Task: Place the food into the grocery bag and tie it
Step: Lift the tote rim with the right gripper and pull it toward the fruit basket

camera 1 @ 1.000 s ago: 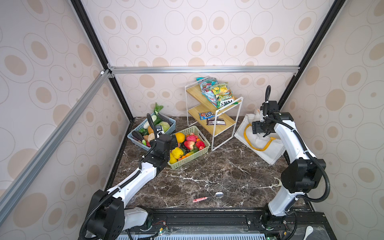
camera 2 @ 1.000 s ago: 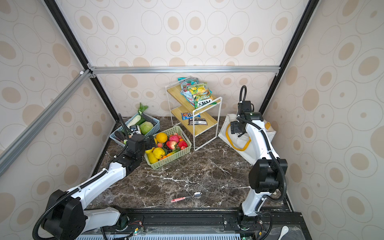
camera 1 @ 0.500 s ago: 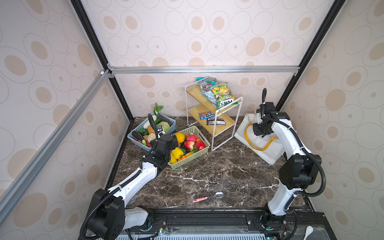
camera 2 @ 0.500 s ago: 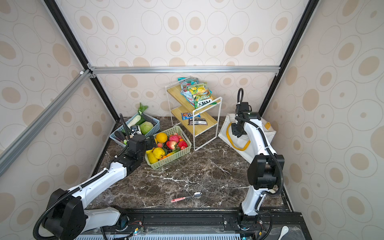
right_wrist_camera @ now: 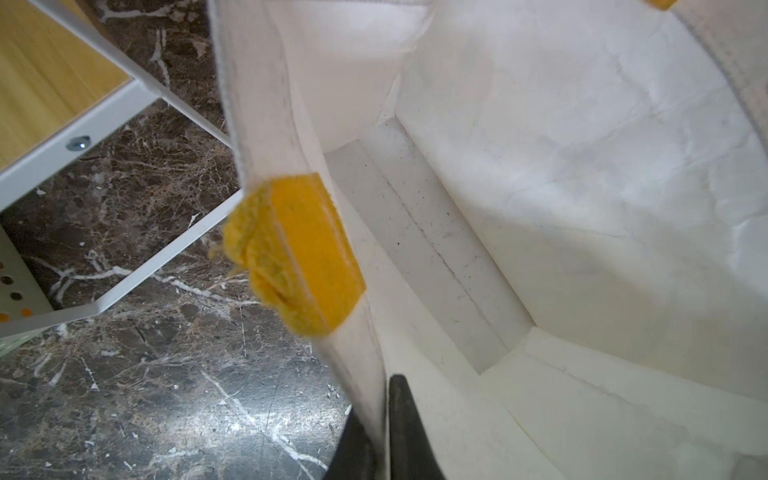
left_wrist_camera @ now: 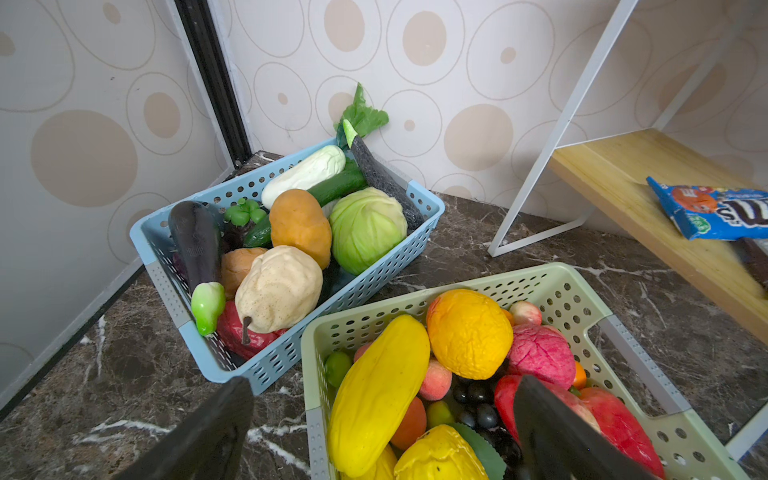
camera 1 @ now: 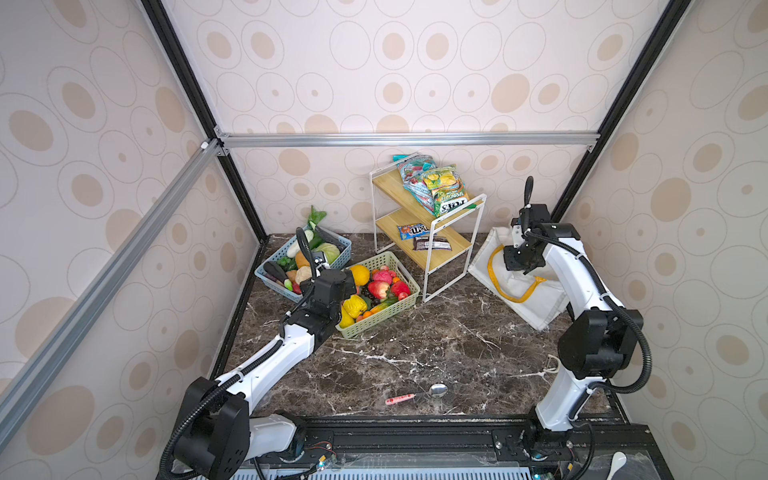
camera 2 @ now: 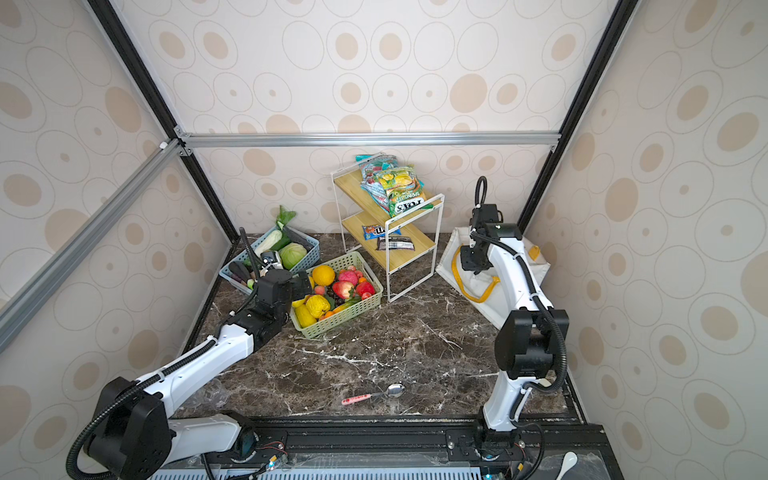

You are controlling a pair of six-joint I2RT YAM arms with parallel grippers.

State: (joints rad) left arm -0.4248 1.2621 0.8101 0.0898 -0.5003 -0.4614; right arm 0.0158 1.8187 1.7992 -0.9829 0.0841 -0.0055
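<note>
table (camera 1: 415, 353): dark marble, lying under everything.
bag (camera 1: 536, 299): sitting far right, mouth gaping.
right gripper (right_wrist_camera: 384, 415): clamping the bag's rim.
left gripper (left_wrist_camera: 382, 386): hovering spread wide over green basket (left_wrist_camera: 582, 299).
food (left_wrist_camera: 469, 332): sitting in green basket and blue basket (left_wrist_camera: 291, 353).

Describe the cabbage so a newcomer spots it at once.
The blue basket stands in the table's back left corner. The cabbage lies at its end nearer the shelf: the only round, light green ball, beside an orange-brown piece.
</note>
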